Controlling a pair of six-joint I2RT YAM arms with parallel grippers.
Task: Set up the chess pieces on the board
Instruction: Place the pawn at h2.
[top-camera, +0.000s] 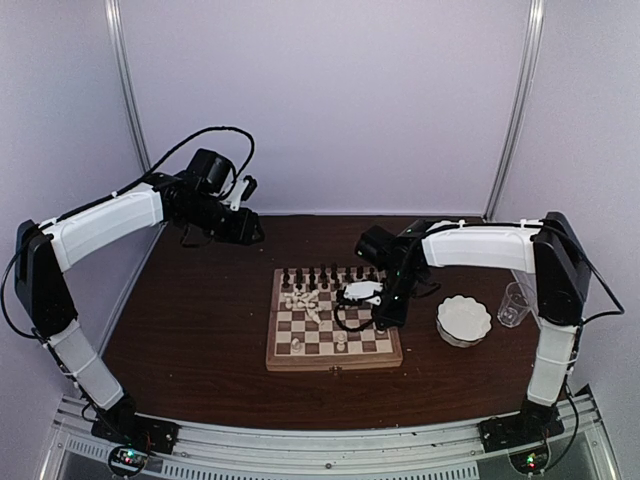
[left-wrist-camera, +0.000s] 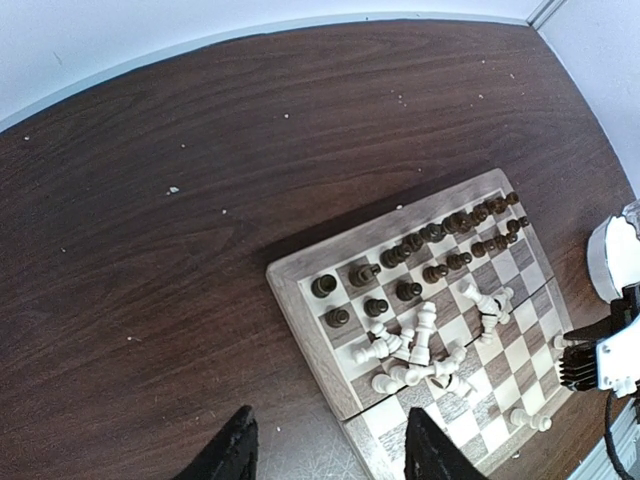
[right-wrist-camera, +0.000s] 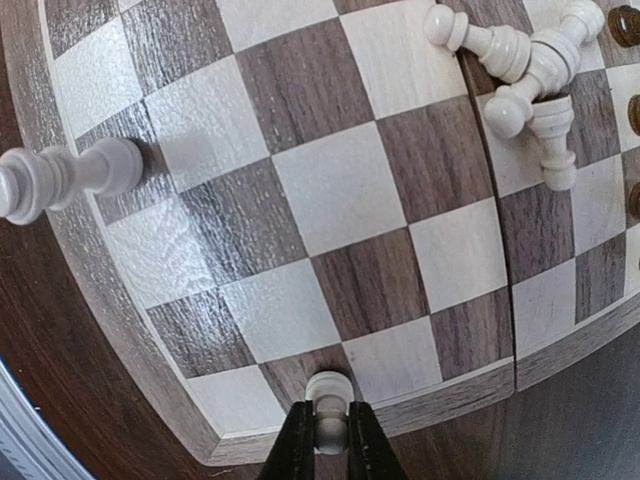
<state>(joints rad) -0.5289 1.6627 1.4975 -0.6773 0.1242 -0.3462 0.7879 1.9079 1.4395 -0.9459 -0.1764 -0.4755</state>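
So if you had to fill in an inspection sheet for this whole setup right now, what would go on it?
Surface: dark wood table, with scattered pale specks.
Job's things: board lies flat; dark pieces stand in two rows along its far side; most white pieces lie toppled in a heap mid-board.
Clutter: white bowl and clear cup to the right of the board.
Grippers: left gripper open and empty above the table; right gripper shut on one white piece at the board's edge.
Cables: black cable loops over the left arm.
Surroundings: pale walls, metal poles.
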